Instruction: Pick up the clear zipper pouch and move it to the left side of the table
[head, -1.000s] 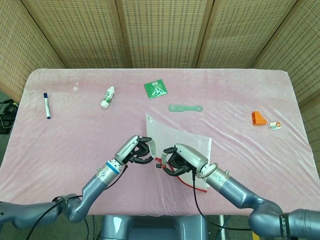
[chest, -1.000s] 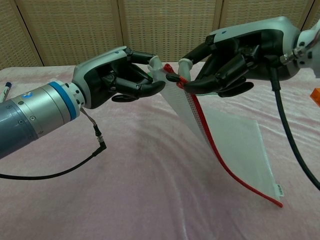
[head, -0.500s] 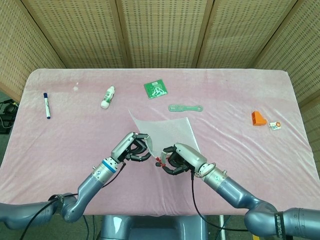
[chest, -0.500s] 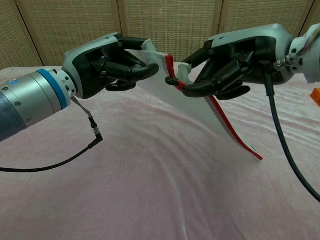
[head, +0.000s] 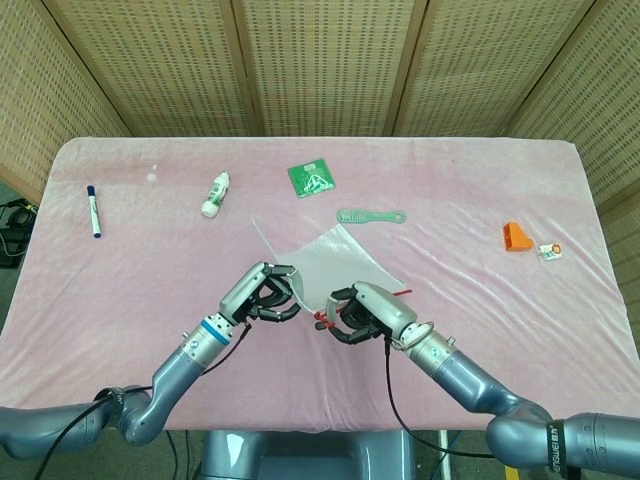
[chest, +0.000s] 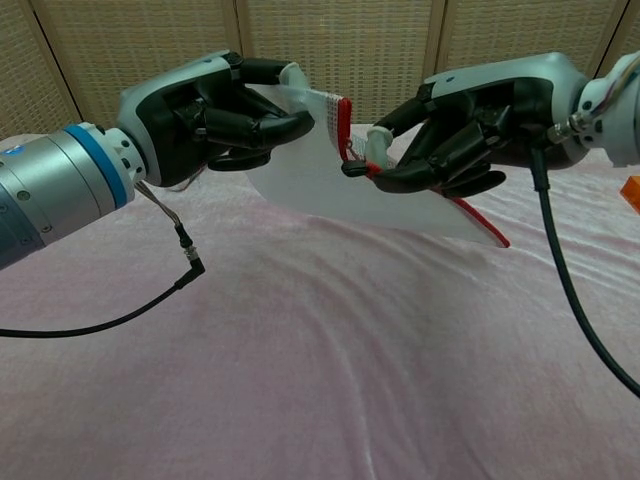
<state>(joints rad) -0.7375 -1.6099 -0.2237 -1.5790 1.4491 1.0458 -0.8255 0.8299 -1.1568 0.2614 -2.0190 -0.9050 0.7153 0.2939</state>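
Observation:
The clear zipper pouch (head: 325, 256) (chest: 330, 190), with a red zip edge, hangs in the air above the table's middle front, held by both hands. My left hand (head: 263, 293) (chest: 210, 108) grips its near left corner. My right hand (head: 362, 313) (chest: 470, 120) pinches the red zip end beside it. The pouch stretches away from the hands, clear of the pink cloth (head: 150, 260).
A blue marker (head: 93, 211) lies at the far left, a white bottle (head: 215, 193) and a green card (head: 312, 179) further back, and a green comb (head: 370, 216) behind the pouch. An orange block (head: 516, 236) and a small tag (head: 550, 251) sit at the right.
The left hand has lifted its side of the pouch and drawn it leftward. It has swung from hanging down to nearly level, and the left hand has risen.

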